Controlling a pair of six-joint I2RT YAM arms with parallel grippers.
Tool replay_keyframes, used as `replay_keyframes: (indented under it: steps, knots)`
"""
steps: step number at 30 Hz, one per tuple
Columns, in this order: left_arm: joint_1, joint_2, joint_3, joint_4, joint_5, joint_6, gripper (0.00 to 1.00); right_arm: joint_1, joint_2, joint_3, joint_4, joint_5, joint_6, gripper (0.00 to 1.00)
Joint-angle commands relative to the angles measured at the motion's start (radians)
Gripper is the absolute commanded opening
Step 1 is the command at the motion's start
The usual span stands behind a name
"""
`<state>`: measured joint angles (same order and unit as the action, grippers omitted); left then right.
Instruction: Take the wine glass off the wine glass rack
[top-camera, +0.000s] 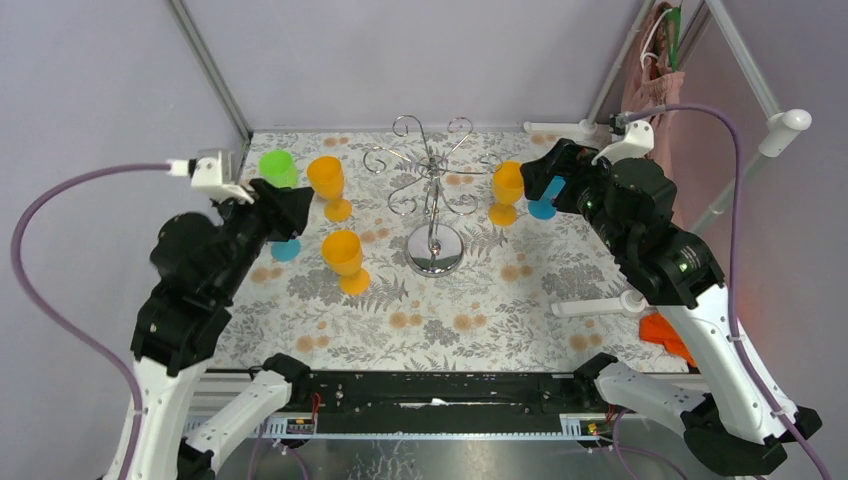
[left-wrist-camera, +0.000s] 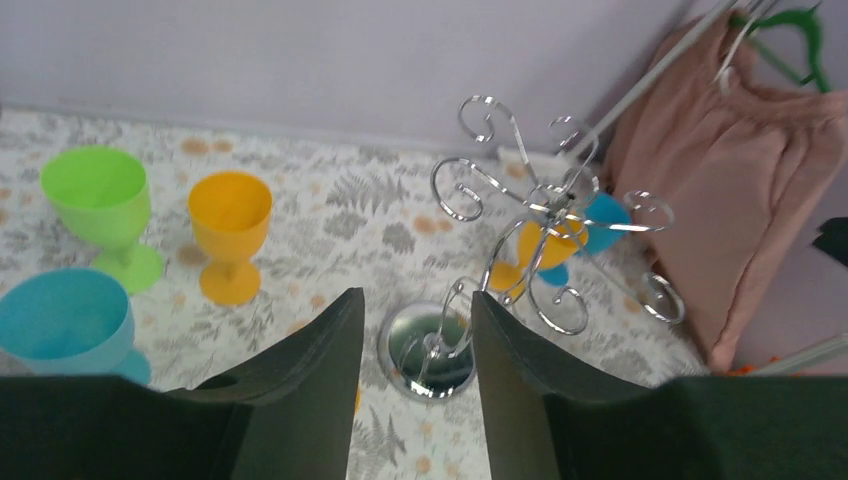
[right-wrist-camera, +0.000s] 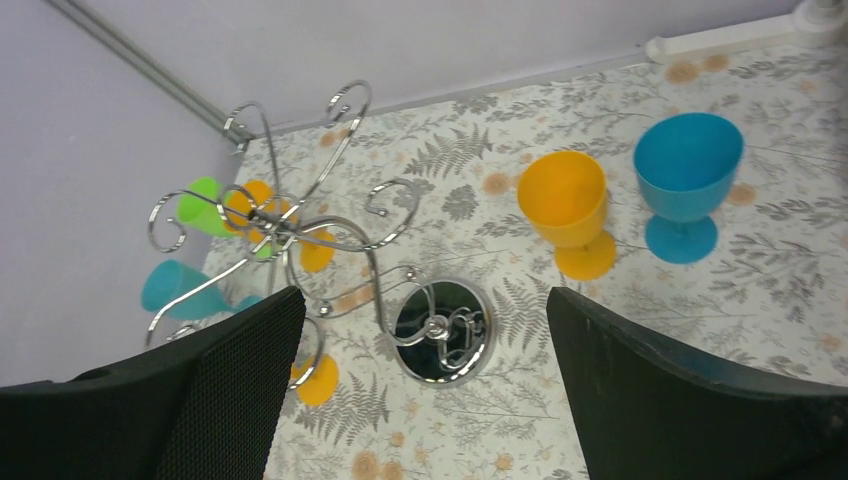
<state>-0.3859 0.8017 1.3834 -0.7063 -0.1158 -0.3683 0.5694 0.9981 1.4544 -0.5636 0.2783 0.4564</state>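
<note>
wine glass rack (top-camera: 432, 195), nothing hanging on it; six wine glasses (top-camera: 343, 252) stand upright around it, stems vertical. blue glass (top-camera: 543, 207) and orange glass (top-camera: 507, 190), right of the rack, lie nearest the right gripper (right-wrist-camera: 422, 295), fingers spread wide and empty; left gripper (left-wrist-camera: 415, 295), left of the rack, likewise released

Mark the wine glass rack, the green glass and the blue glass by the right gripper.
wine glass rack (top-camera: 437, 256), top external view, on its round base.
green glass (left-wrist-camera: 95, 200), left wrist view, side of its bowl.
blue glass (right-wrist-camera: 688, 172), right wrist view, side of its bowl.
</note>
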Motion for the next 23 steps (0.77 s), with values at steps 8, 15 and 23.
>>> replay_keyframes:
  steps: [8,15,23]
  knots:
    - [-0.004,-0.158,-0.11,0.227,-0.042,-0.008,0.56,-0.002,-0.064,-0.066,-0.016,0.158,-0.022,1.0]
    - [-0.003,-0.162,-0.118,0.221,-0.061,-0.009,0.56,-0.001,-0.051,-0.057,-0.046,0.192,-0.018,1.0]
    - [-0.003,-0.163,-0.111,0.207,-0.08,-0.009,0.58,-0.002,-0.055,-0.087,-0.059,0.249,-0.05,1.0]
